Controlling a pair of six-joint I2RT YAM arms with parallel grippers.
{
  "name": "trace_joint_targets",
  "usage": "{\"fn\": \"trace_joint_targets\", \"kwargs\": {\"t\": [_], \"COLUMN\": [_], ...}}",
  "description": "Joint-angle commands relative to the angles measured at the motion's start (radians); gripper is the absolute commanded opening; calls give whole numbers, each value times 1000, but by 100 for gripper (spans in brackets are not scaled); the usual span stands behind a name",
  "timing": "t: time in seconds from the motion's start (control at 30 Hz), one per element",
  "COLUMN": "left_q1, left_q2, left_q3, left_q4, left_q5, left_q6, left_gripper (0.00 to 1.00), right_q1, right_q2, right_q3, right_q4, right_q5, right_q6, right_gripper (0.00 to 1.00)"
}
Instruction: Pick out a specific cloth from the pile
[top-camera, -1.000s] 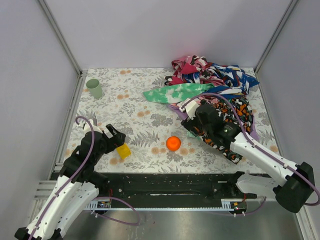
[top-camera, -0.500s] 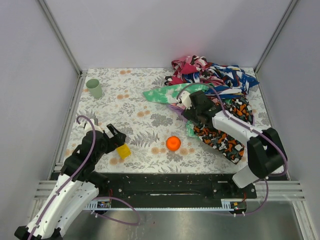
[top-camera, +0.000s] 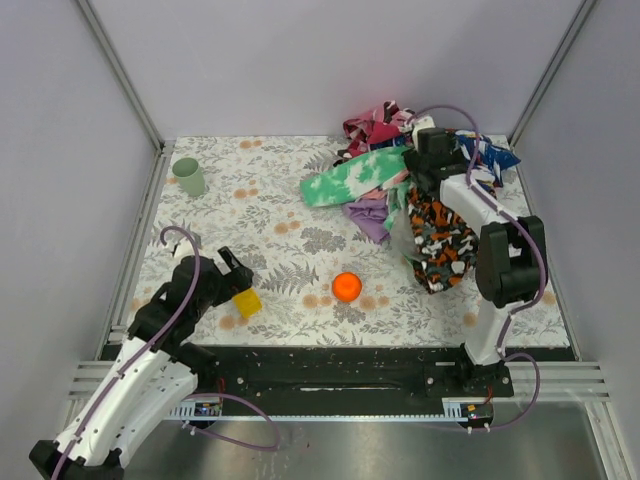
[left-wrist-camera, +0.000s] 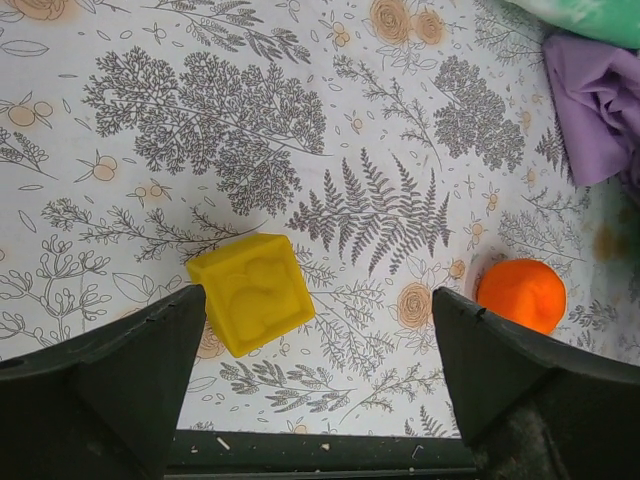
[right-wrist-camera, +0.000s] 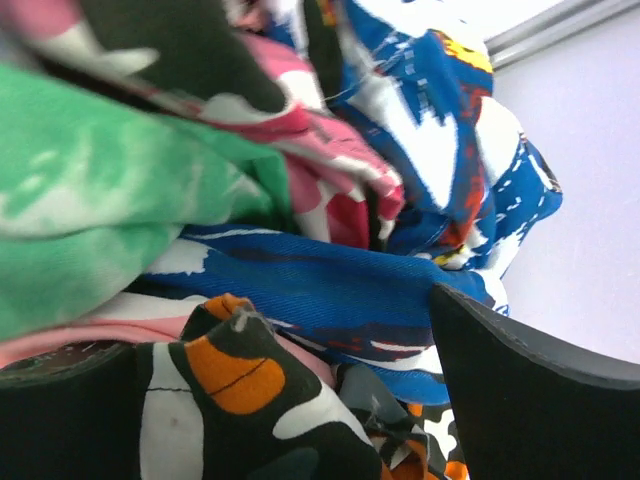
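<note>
The lilac-purple cloth (top-camera: 367, 220) lies crumpled at the pile's near-left edge, partly under the green-and-white cloth (top-camera: 355, 180). Its corner shows in the left wrist view (left-wrist-camera: 595, 110). The pile (top-camera: 395, 128) of patterned cloths fills the back right corner. My right gripper (top-camera: 428, 160) reaches into the pile, jaws wide apart, with blue cloth (right-wrist-camera: 330, 280) and black-orange-white cloth (right-wrist-camera: 230, 400) between its fingers (right-wrist-camera: 530, 400). The black-orange cloth (top-camera: 437, 240) is bunched below it. My left gripper (top-camera: 225, 275) is open and empty beside a yellow cube (left-wrist-camera: 250, 292).
An orange ball (top-camera: 346, 286) sits mid-table, also in the left wrist view (left-wrist-camera: 521, 293). The yellow cube (top-camera: 247, 303) lies near the front left. A green cup (top-camera: 187, 176) stands at the back left. Grey walls close in the table on three sides.
My right arm swung from the left edge of the black-orange cloth back into the pile. The black-orange and green-white cloths bunched up toward the back. The left arm barely moved.
</note>
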Motion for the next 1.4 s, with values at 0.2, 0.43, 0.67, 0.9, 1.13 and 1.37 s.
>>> {"fn": "trace_joint_targets", "kwargs": {"t": [0.2, 0.43, 0.67, 0.9, 1.13, 1.37], "left_q1": [-4, -54, -235, -340, -352, -353], "left_q2": [169, 571, 1129, 1559, 1780, 1990], "left_q3": [83, 225, 643, 1061, 1245, 1494], "left_q4": [260, 625, 692, 586, 580, 627], "left_q5": [147, 439, 505, 243, 99, 28], "left_q6": [101, 141, 162, 4, -151, -257], "left_gripper": [99, 99, 99, 99, 99, 99], "right_q1": [-300, -356, -356, -361, -390, -394], "right_q2": [243, 354, 431, 469, 495, 472], "right_q3": [436, 516, 568, 602, 614, 588], "right_q4": [-222, -313, -347, -365, -381, -365], "right_q5": [-78, -388, -477, -520, -589, -652], "right_q6": [484, 583, 597, 617, 663, 684], "right_gripper": [100, 99, 95, 96, 95, 94]}}
